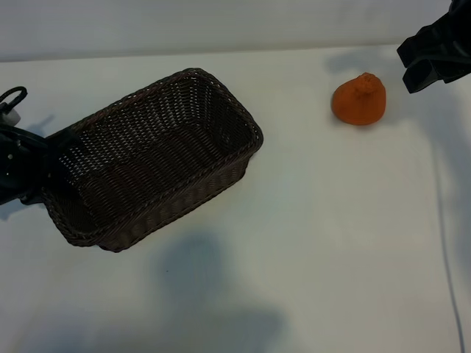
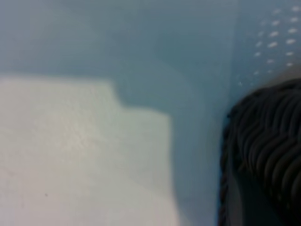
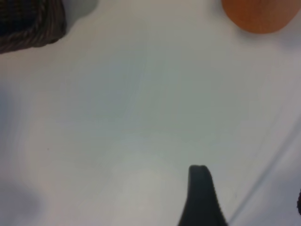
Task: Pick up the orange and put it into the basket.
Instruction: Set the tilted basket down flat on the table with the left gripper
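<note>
The orange [image 1: 359, 99] lies on the white table at the far right, knobby end up; the right wrist view shows its lower part [image 3: 258, 16]. My right gripper [image 1: 405, 68] hovers just right of it, apart from it, open and holding nothing. One dark finger [image 3: 200, 197] shows in the wrist view. The dark brown wicker basket [image 1: 250, 132] stands slantwise at centre left, with nothing in it. My left gripper [image 1: 33, 173] is at the basket's left end, against the rim. The left wrist view shows the braided rim [image 2: 268, 150] very close.
A thin grey line [image 1: 445, 243] runs down the table's right side. A black cable loop [image 1: 13, 95] sits above the left arm. White tabletop lies between the basket and the orange, with arm shadows near the front.
</note>
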You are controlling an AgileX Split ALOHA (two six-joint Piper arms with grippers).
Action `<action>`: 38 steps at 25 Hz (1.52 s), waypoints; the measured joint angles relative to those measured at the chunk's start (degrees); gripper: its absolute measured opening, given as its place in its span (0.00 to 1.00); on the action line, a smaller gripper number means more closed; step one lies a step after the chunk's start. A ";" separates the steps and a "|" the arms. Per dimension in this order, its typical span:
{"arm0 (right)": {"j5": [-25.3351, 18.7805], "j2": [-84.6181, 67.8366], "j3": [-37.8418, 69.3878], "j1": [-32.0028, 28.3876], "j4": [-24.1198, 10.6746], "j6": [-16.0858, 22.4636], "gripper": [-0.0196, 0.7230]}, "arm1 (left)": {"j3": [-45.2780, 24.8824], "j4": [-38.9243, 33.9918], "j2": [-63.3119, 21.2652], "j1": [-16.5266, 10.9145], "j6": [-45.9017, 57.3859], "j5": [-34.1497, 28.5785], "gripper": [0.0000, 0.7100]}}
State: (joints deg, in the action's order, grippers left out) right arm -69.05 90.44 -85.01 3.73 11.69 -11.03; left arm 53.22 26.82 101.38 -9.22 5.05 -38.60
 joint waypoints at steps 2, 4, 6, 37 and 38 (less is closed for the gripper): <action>0.00 0.00 0.00 0.00 0.00 0.00 0.66 | 1.88 0.00 -0.74 0.00 -0.05 -2.87 0.23; 0.00 0.00 0.00 0.00 0.00 0.00 0.66 | 4.11 0.28 -1.86 0.00 -0.05 -5.72 0.23; 0.00 0.00 0.00 0.00 0.00 0.00 0.66 | 6.54 0.89 -3.00 0.00 0.02 -8.43 0.23; 0.04 0.00 0.00 0.00 0.00 0.00 0.66 | 17.95 -0.35 -6.74 0.00 -17.67 -28.51 0.22; 0.04 0.00 0.00 0.00 0.00 0.00 0.66 | 17.95 -1.24 -6.74 0.00 -18.93 -28.71 0.22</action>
State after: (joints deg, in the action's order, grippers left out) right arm -69.00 90.44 -85.01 3.73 11.69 -11.03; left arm 71.17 25.58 94.64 -9.22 -13.88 -67.31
